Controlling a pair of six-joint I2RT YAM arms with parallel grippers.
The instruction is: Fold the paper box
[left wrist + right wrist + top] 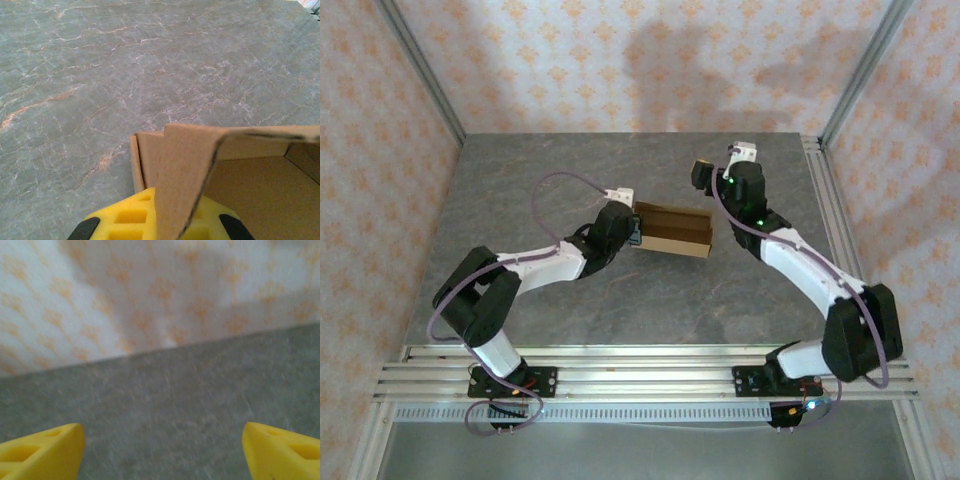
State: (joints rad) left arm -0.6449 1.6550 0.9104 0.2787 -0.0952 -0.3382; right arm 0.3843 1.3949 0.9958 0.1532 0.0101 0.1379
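One paper box (672, 232) lies a little past the middle of the tabletop (540, 170), nearer the far edge than the near one, partly formed into an open brown tray. Its long axis runs from left to right across the tabletop, the right end dipping slightly toward the near edge.

At the box's left end sits the left end effector (632, 230). In its wrist view the yellow fingers are drawn together at the bottom edge with an upright flap (185, 170) rising between them, so I judge the left end effector (165, 227) clenched on that flap. The box's interior (260, 185) opens away to the right of it.

Past the box's right end, toward the far right corner and apart from the cardboard, the right end effector (703, 176) points at the far wall (160, 295). Its fingers (45, 447) stand wide apart with nothing between them: released (162, 450). The box lies back toward the near left of it, so the right arm would have to turn around to reach the free end. The left arm is the nearer one.

Creases and tabs are too small to read from above. The left wrist view cuts off the box at right and below, and the flap hides where the pads meet it. The right wrist view is blurred.
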